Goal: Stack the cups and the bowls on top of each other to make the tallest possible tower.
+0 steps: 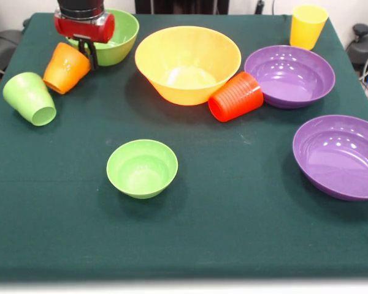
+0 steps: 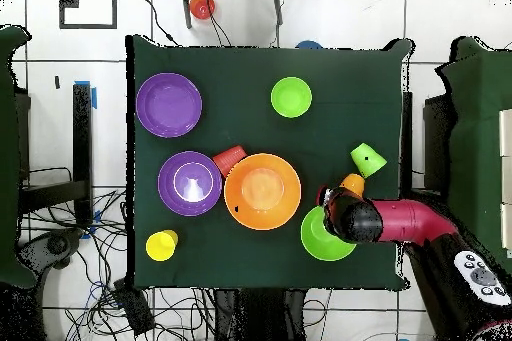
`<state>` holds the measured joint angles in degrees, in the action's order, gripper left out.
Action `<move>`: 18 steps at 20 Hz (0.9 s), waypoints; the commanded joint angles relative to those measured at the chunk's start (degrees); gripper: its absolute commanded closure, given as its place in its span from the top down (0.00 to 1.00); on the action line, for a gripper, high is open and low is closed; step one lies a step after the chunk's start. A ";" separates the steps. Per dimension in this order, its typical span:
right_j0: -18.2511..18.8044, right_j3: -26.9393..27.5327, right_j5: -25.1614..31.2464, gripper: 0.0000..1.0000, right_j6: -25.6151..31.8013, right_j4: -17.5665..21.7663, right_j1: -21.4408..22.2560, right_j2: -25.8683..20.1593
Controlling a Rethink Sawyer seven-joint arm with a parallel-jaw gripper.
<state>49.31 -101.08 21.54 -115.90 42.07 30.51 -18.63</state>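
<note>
Front view puts the gripper [image 1: 89,55] right at the tilted orange cup [image 1: 65,67], fingers narrow at its upper edge; whether they grip it, I cannot tell

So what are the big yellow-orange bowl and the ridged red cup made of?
The big yellow-orange bowl looks like glossy plastic: smooth walls, with a soft shine inside. The ridged red cup, on its side against it, also seems plastic, its ribs catching light. The dark green table cover looks like matte cloth.
</note>
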 commanded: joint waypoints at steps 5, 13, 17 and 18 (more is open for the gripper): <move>-0.81 4.24 -0.89 0.00 7.32 4.83 0.01 -3.92; -0.30 3.76 -0.41 0.00 8.16 4.53 0.51 -4.79; 1.06 1.12 4.71 0.00 10.87 0.87 4.73 -7.25; 1.49 0.25 5.99 0.00 11.41 -0.28 5.99 -8.08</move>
<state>50.47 -101.31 22.12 -115.90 42.44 32.19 -20.26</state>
